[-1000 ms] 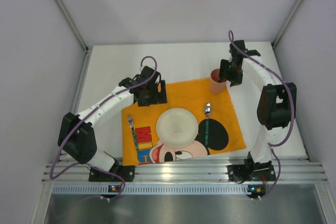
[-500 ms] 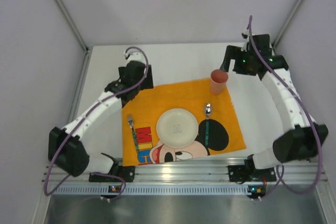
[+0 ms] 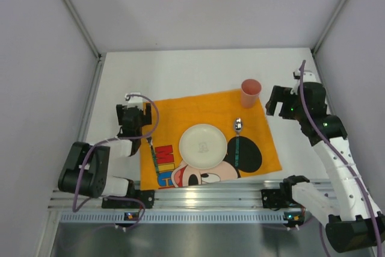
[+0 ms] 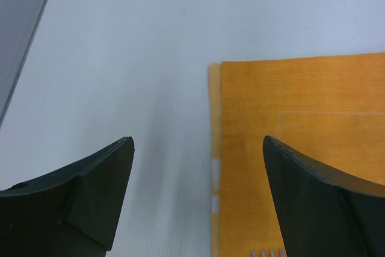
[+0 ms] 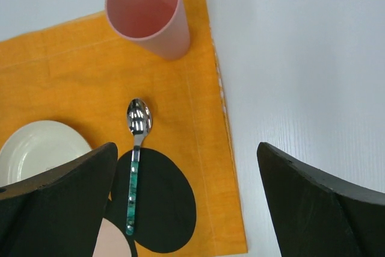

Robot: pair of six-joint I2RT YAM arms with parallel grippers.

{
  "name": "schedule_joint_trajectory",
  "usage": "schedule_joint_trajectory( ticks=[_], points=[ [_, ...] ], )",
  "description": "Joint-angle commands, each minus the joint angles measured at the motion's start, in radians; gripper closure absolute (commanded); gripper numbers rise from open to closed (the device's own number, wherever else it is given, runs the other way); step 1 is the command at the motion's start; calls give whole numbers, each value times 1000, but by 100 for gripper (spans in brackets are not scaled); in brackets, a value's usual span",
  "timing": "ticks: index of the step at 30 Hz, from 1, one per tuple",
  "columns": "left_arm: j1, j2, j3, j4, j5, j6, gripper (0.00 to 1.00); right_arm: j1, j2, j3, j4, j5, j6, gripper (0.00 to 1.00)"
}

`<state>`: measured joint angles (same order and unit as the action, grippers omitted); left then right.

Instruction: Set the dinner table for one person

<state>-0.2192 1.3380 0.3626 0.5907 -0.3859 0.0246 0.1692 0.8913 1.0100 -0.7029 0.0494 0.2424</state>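
On the white dinner table (image 3: 198, 70) lies an orange Mickey Mouse cloth (image 3: 180, 112). A cream plate (image 3: 203, 145) sits at its middle. A fork (image 3: 154, 156) lies left of the plate and a green-handled spoon (image 3: 238, 144) lies right of it. A pink cup (image 3: 250, 92) stands upright on the cloth's far right corner. My left gripper (image 3: 135, 114) hovers open over the cloth's left edge (image 4: 215, 167), holding nothing. My right gripper (image 3: 278, 102) is open and empty, off the cloth's right side, apart from the cup (image 5: 147, 10) and spoon (image 5: 135, 161).
White walls enclose the table on three sides. An aluminium rail (image 3: 210, 197) with both arm bases runs along the near edge. The left arm is folded low by the table's left side.
The right gripper opened, left the cup standing on the cloth's corner and drew back to the right. The left arm pulled back from the cloth's far left corner toward its base.
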Motion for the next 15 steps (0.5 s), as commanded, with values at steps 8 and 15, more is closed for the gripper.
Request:
schedule_joint_trajectory(
  ticks=[8, 15],
  points=[
    [207, 231, -40, 485, 301, -84, 4, 12, 99, -13, 63, 55, 13, 0],
    [208, 228, -47, 497, 306, -84, 1, 12, 190, -77, 198, 72, 61, 0]
  ],
)
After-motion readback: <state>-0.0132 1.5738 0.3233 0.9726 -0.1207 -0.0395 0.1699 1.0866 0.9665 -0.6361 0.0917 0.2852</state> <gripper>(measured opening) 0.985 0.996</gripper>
